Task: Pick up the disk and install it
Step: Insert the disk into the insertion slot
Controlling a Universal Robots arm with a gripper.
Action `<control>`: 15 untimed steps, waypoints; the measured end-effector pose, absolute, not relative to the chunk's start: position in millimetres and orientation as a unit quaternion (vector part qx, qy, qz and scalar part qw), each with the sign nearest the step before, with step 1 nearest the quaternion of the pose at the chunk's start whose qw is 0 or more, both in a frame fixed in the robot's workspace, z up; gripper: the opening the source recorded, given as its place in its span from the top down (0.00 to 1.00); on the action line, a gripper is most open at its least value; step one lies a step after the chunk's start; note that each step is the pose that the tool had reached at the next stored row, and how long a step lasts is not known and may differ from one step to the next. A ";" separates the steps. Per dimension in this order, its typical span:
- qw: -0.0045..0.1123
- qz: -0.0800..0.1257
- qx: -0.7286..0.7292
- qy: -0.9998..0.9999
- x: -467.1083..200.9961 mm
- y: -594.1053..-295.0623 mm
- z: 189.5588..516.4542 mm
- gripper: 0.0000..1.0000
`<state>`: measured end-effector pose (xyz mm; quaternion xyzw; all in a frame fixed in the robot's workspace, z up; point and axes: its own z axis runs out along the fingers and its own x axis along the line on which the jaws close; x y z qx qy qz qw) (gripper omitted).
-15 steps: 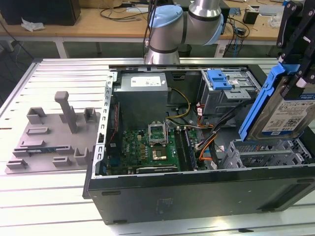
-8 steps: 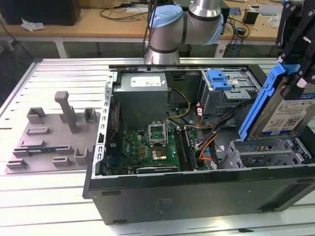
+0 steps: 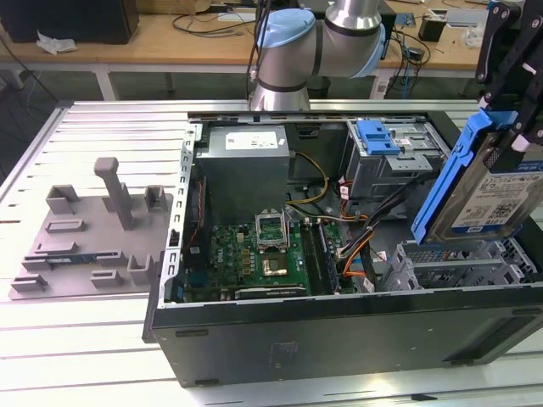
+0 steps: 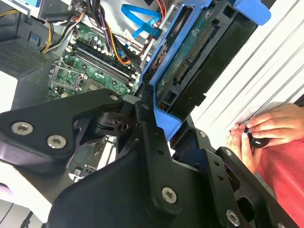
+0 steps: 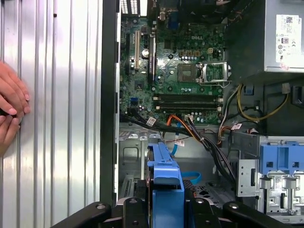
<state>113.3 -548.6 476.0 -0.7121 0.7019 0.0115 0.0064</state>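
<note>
Slatted metal bench (image 3: pixel 102 127), open case (image 3: pixel 339 339) on it: claw (image 3: pixel 511 136) around the disk (image 3: pixel 496 199), which hangs on edge beneath it above the cage (image 3: pixel 458 263); risk: the cables (image 3: pixel 377 225) beside and below could snag it and twist it in the grip.

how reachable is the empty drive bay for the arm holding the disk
Probably yes: the case is open on top and the disk hangs about over the bay with nothing between, though cables run close beside it.
</note>
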 end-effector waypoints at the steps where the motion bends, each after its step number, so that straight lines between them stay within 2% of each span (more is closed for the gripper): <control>1: 0.006 0.012 -0.710 0.704 113.3 -548.6 476.0 0.63; 15: 0.006 0.011 -0.706 0.708 113.3 -546.6 474.6 0.63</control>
